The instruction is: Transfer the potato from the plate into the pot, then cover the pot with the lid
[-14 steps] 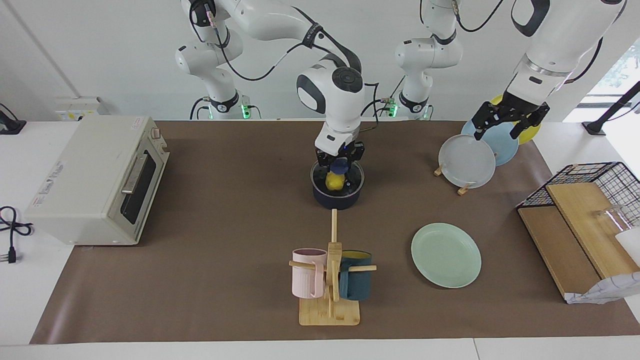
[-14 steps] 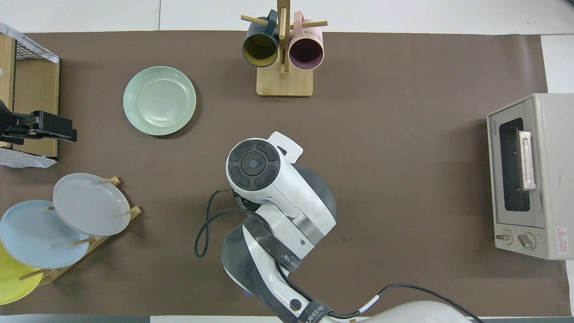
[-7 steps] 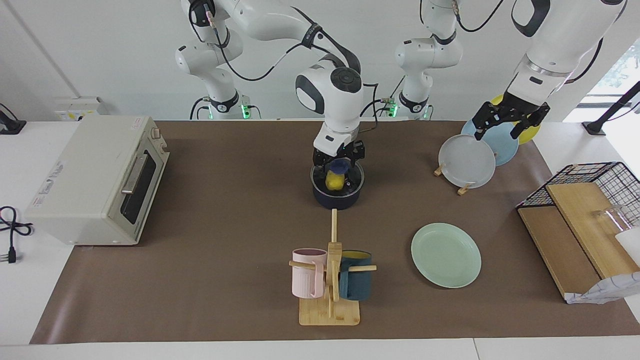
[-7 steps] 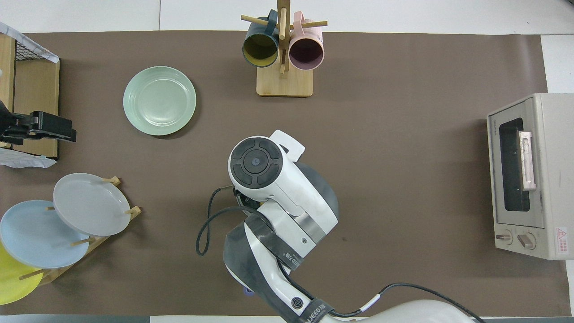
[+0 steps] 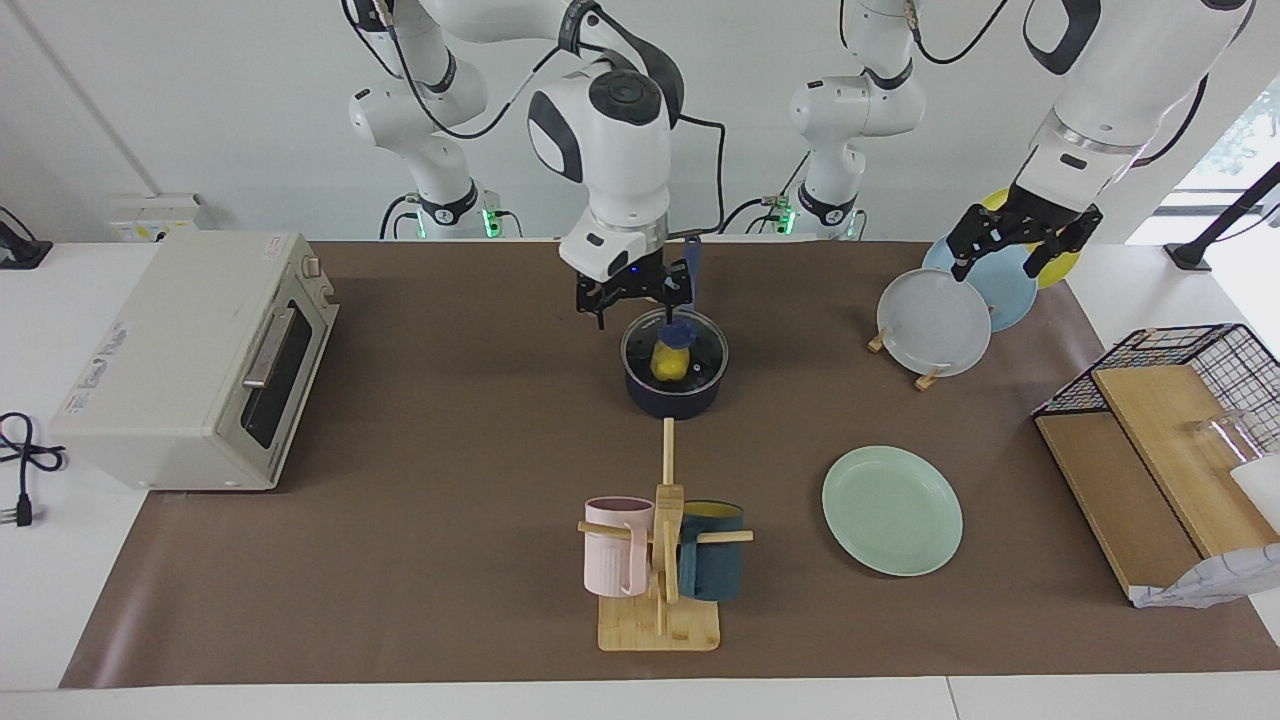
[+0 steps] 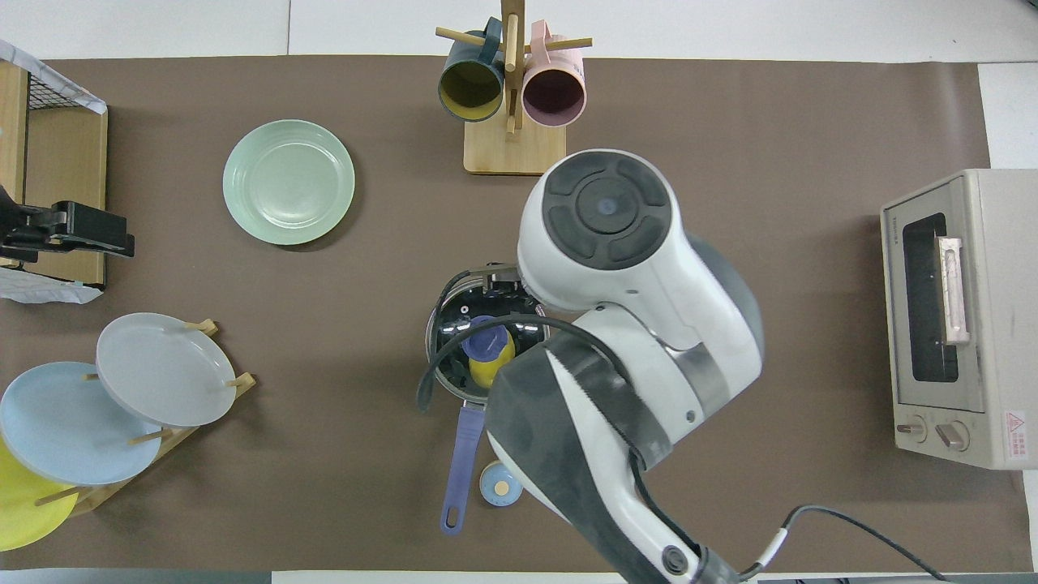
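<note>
Plain white wall [image 5: 200, 100], white table [image 5: 40, 600] under brown mat [image 5: 450, 420], bright window [image 5: 1240, 140] at one end.

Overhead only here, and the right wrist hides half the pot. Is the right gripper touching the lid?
Observer: No. The facing view shows the right gripper up in the air above the lid's rim, open and empty.
Operator: Lid seated?
Observer: Its metal rim looks level on the pot all round, and the potato shows through the glass.
Operator: Left arm?
Observer: Waiting. The left gripper hangs open near the upright plates.
</note>
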### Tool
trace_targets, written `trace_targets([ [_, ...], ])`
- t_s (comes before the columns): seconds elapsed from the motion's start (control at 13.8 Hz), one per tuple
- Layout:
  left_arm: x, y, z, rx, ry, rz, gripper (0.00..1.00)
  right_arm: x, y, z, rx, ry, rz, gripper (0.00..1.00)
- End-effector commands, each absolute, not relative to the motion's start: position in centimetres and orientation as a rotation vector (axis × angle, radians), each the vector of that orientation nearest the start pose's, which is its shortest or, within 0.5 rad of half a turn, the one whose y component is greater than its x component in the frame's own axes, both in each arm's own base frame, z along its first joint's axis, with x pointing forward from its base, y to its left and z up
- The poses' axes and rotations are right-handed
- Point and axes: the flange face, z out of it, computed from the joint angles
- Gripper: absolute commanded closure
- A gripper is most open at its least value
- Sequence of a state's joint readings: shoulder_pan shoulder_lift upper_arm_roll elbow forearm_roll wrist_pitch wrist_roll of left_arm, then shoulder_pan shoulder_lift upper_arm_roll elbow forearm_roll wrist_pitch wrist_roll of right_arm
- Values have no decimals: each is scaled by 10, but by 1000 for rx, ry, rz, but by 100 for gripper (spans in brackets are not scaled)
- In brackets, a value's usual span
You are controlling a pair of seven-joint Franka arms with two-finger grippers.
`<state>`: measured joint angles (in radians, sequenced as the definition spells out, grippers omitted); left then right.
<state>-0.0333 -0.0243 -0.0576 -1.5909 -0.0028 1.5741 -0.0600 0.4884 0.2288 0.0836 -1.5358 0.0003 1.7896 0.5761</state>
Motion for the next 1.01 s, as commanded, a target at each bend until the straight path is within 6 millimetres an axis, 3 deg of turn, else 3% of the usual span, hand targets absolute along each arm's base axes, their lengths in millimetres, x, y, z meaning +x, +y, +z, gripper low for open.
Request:
trace_targets([
  [0.0, 539, -47, 630, -3127, 38, -14, 0, 539, 280, 575, -3128, 76, -29, 0],
  [0.22, 539, -46, 630, -3127, 36, -16, 0, 541, 176, 610, -3163, 10, 67, 0],
  [0.29, 539, -47, 630, -3127, 38, -14, 0, 542, 147, 613, -3167, -50, 108, 0],
  [0.36, 539, -47, 630, -3127, 38, -14, 0, 542, 130, 611, -3177, -86, 143, 0],
  [0.58, 539, -47, 630, -3127, 38, -14, 0, 529, 85, 617, -3210, 2, 101, 0],
  [0.72, 539, -47, 630, -3127, 38, -14, 0, 528, 72, 613, -3214, 37, 131, 0],
  [0.94, 539, -47, 630, -3127, 38, -14, 0, 545, 62, 606, -3222, -39, 67, 0],
])
